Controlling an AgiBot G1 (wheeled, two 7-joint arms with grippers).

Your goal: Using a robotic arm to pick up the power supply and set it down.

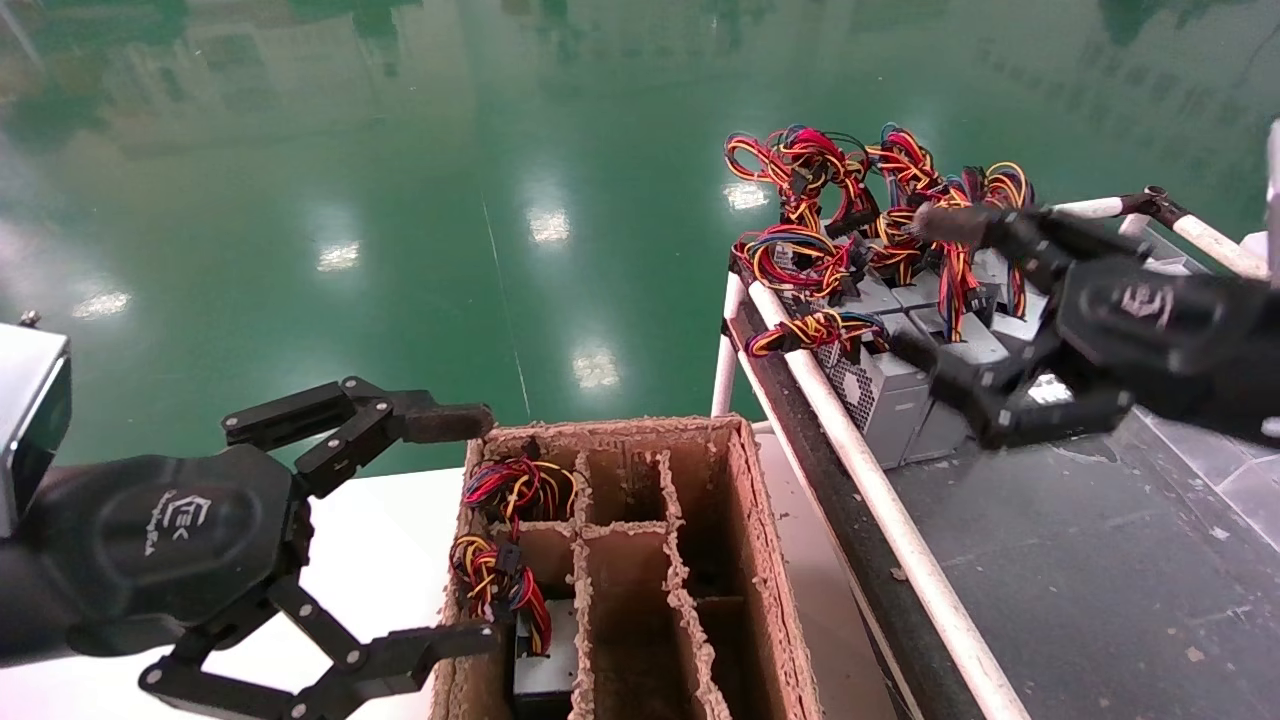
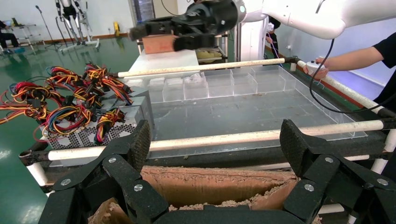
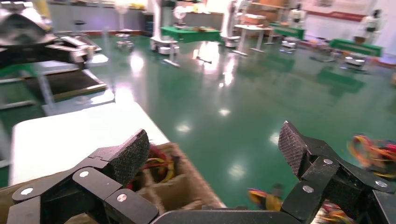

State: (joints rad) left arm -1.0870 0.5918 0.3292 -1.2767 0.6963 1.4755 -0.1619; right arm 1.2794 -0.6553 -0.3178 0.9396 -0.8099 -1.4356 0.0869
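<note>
Over the rack at about 2 o'clock in the head view, the right gripper (image 1: 925,290) hangs with its fingers spread wide and nothing between them, just above the cluster of power supplies (image 1: 890,390), grey perforated boxes packed side by side and topped by looped wire bundles (image 1: 800,165) in red, yellow, orange and blue. One fingertip sits over the wires at the back of the cluster, the other near the front boxes; whether either touches them cannot be told. The boxes stand at the far corner of a dark tray surface (image 1: 1060,560) edged by a white rail (image 1: 870,480). At 8 o'clock the left gripper (image 1: 465,530) hovers, also wide open and empty, its fingertips flanking the left wall of a cardboard box (image 1: 760,560) with inner dividers. Two left-hand compartments of that box each hold a unit, shown by coloured wires (image 1: 520,485) and a grey metal top (image 1: 545,660) at 6 o'clock. Beneath the box lies a white table (image 1: 390,540).
</note>
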